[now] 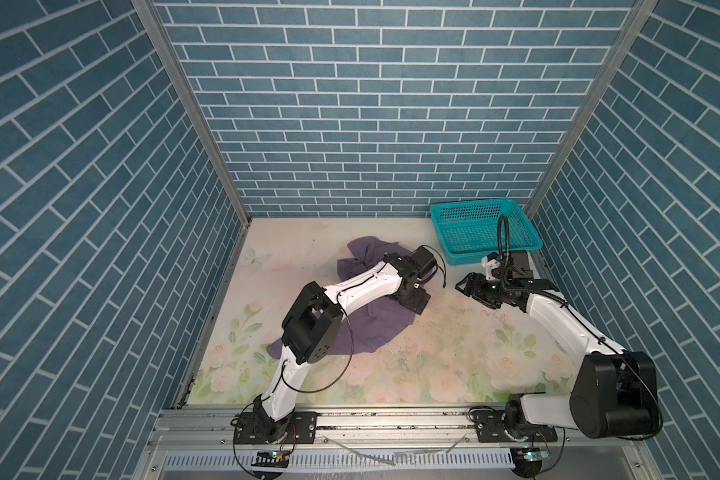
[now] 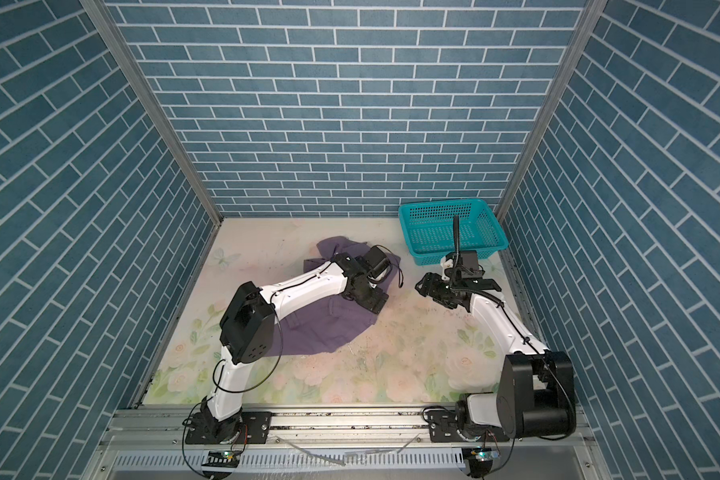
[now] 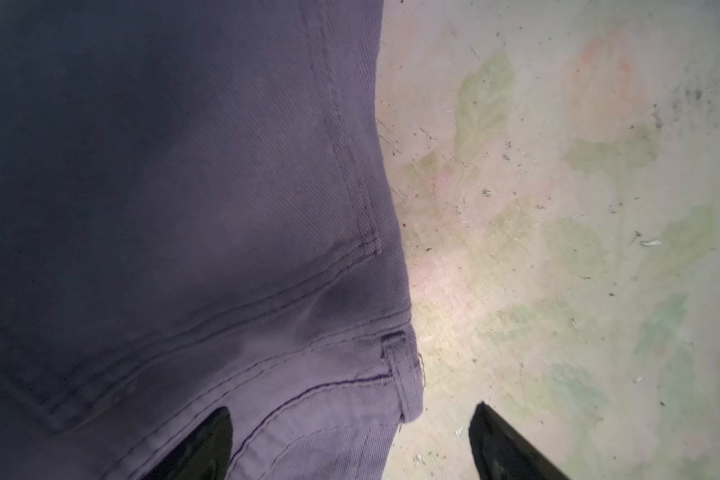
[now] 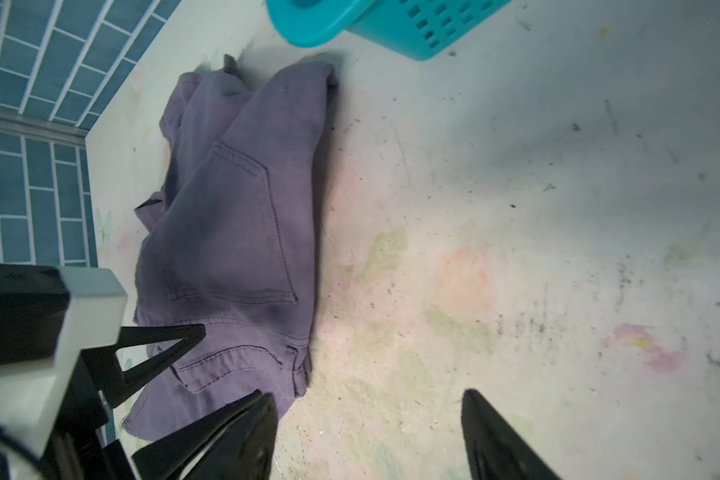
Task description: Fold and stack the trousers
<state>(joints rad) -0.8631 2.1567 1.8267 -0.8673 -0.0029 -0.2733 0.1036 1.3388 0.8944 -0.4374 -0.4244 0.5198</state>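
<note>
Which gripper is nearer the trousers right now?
Left. The left gripper sits open over the waistband corner of the trousers. The right gripper is open over bare table beside them, clear of the fabric, nearer the basket.

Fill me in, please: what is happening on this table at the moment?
Two robot arms are working on a pair of purple trousers, which lie partly bunched on the floral table, not yet neatly folded. The left gripper is low at the waistband edge with its jaws open, one finger over the fabric and one over bare table, gripping nothing. The right gripper hangs open and empty over bare table beside the trousers. The teal basket in the far right corner looks empty.
</note>
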